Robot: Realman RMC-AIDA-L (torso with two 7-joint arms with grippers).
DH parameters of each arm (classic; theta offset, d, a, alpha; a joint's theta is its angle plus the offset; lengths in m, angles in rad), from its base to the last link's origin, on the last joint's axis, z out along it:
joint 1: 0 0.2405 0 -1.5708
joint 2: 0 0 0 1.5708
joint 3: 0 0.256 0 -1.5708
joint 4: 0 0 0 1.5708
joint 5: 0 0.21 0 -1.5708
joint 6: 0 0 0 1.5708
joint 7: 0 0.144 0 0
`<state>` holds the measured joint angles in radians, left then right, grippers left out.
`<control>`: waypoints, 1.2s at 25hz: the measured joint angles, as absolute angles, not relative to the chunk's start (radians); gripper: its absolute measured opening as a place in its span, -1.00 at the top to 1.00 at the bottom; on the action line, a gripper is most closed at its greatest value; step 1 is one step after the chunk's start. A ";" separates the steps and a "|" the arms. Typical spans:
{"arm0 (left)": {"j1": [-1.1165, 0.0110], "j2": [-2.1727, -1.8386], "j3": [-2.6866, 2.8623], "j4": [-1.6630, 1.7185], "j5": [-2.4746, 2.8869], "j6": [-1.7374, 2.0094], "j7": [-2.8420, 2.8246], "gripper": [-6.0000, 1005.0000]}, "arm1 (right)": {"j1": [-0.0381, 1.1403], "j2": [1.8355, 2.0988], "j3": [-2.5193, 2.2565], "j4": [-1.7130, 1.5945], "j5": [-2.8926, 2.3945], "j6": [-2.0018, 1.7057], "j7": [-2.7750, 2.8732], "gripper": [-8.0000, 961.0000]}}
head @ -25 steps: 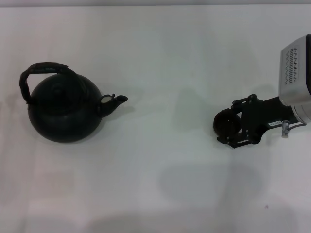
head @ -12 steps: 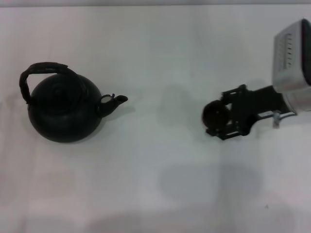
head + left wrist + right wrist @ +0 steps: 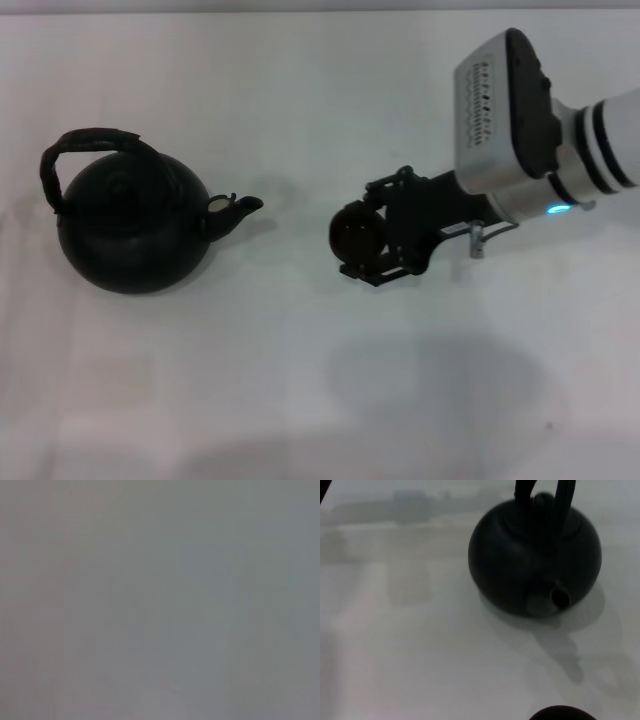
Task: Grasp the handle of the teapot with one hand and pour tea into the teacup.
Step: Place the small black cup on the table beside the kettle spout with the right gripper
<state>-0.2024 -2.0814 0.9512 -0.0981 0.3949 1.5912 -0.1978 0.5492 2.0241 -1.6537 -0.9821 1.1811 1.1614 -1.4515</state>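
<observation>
The round matte-black teapot stands at the left of the white table, its short spout pointing right. Its rough arched handle loops over the top. The teapot also shows in the right wrist view, spout toward the camera. The tiny dark teacup is held between the fingers of my right gripper, to the right of the spout with a gap between them. Its rim peeks into the right wrist view. My left gripper is out of view; the left wrist view shows only flat grey.
The white table spreads around both objects, with nothing else on it. The right arm's white wrist housing reaches in from the right edge.
My right gripper has carried the teacup leftward across the table, from near the right edge to close by the teapot's spout. The teapot has not moved.
</observation>
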 joint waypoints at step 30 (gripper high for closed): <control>-0.198 -2.085 0.954 -0.108 0.401 1.601 -0.204 -0.66 | 0.544 2.025 -1.788 -0.859 1.267 0.970 -1.453 -0.51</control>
